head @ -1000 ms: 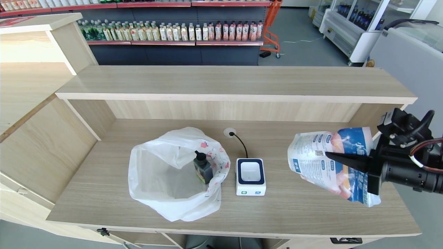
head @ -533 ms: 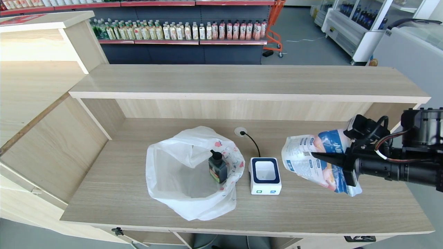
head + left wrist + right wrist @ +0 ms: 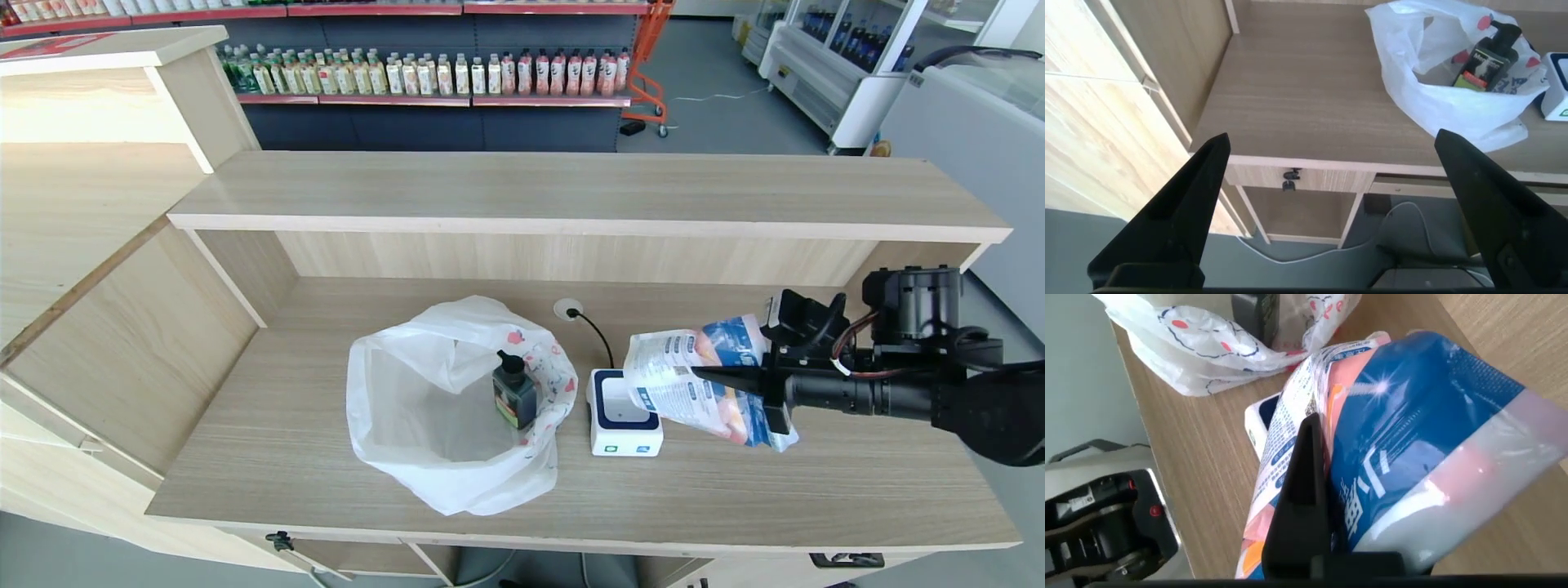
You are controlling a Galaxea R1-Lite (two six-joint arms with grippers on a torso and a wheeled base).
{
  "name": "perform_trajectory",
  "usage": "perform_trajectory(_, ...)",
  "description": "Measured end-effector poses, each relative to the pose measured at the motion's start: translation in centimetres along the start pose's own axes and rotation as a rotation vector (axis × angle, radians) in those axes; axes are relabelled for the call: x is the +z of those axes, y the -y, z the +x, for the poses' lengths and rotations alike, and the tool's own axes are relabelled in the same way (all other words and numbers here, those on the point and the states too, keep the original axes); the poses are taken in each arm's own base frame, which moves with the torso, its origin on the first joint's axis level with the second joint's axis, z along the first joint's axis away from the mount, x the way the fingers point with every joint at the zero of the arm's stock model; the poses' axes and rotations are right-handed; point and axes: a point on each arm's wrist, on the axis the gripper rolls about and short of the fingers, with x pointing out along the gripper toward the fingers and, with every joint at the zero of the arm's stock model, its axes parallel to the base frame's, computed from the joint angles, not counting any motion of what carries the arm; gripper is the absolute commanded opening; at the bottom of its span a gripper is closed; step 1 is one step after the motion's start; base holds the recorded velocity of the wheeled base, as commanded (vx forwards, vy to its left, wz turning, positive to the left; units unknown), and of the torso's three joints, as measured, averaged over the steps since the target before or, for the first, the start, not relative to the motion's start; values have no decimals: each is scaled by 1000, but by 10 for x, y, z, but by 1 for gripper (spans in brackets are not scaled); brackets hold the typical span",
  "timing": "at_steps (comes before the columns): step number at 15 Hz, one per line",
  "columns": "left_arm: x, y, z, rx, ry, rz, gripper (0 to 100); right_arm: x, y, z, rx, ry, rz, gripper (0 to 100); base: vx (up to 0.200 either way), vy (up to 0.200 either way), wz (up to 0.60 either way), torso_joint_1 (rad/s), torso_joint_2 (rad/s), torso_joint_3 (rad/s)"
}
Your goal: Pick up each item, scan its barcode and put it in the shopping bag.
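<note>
Right tool [image 3: 722,377] is clamped on the pouch [image 3: 682,382], one black finger [image 3: 1305,486] lying flat across its printed face. The pouch hangs over the scanner [image 3: 625,412], on the side away from the shopping bag [image 3: 424,465], and its free end covers part of the scanner's top window. Can't tell if it's actually touching the scanner or just floating above it.

The pouch is puffy, glossy plastic film in blue, white and orange, with a clear crimped end. The scanner is a little white box with rounded corners and a dark blue frame around a pale window. The shopping bag sits just beside the scanner. It's thin, see-through white plastic with small red prints, slumped with its mouth open. A dark bottle [image 3: 513,394] with a black pump cap stands upright inside, against the bag wall nearest the scanner. The desk [image 3: 857,498] is pale wood-grain laminate.

A black cable [image 3: 600,339] runs from the scanner's back to a round grommet [image 3: 567,309], and the desk's raised back wall is behind that. There's bare desk in front of the scanner out to the front edge, and a wide bare stretch on the pouch side of it.

Left tool [image 3: 1331,143] has its fingers spread wide with nothing between them. It hangs off the desk's front edge, well apart from the scanner, past the bag.
</note>
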Motion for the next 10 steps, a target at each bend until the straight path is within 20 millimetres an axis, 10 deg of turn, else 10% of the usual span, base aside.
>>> perform_trajectory(10, 0, 0, 0, 0, 0, -2, 100, -39, 33, 47, 55, 93, -151, 0, 0, 0, 0, 0, 0, 0)
